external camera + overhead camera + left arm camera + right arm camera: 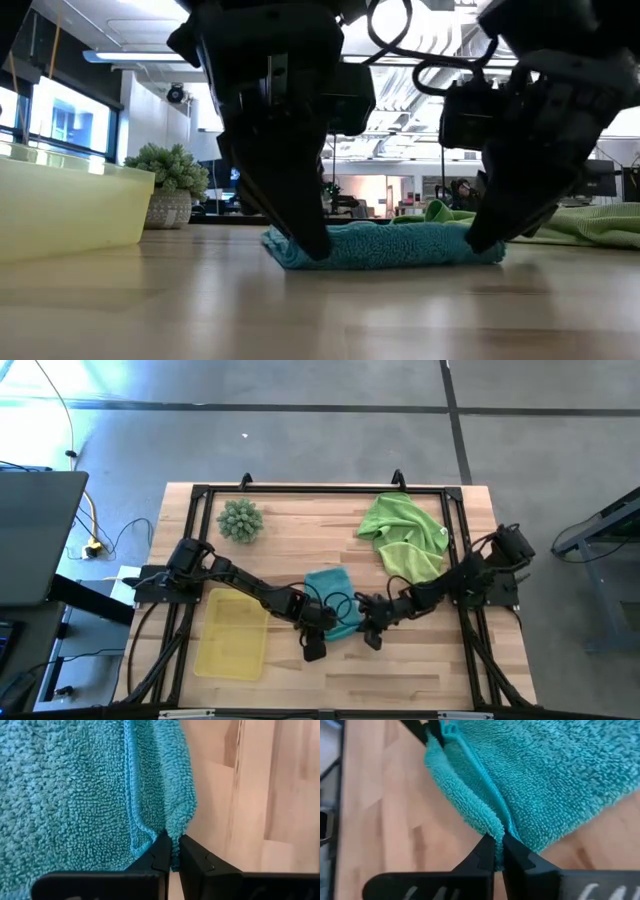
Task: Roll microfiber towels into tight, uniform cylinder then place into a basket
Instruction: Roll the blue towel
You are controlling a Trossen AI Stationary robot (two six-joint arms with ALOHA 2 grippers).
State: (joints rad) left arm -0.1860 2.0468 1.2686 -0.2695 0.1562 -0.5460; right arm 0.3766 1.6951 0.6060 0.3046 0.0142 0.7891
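So both arms are down on the teal towel at the front middle of the wooden desk. The left end effector is clenched on the towel's near edge, with a little fold of terry pinched between its two dark fingers; the left wrist view shows the stitched hem running right into the tips. The right end effector is doing the same thing at the other end of that same edge, squeezed tight on a ridge of the cloth. The right wrist view also shows another pair of dark fingertips pinching the far end of that edge.

From the low view the towel looks like a flat, folded bundle lying on the desk, with one arm at each end of it.

The yellow basket sits just left of the teal towel, near the front-left of the desk, with nothing visible inside. The lime green towels are in a crumpled heap at the back right, well apart from the basket. A spiky pale-green potted plant sits at the back left.
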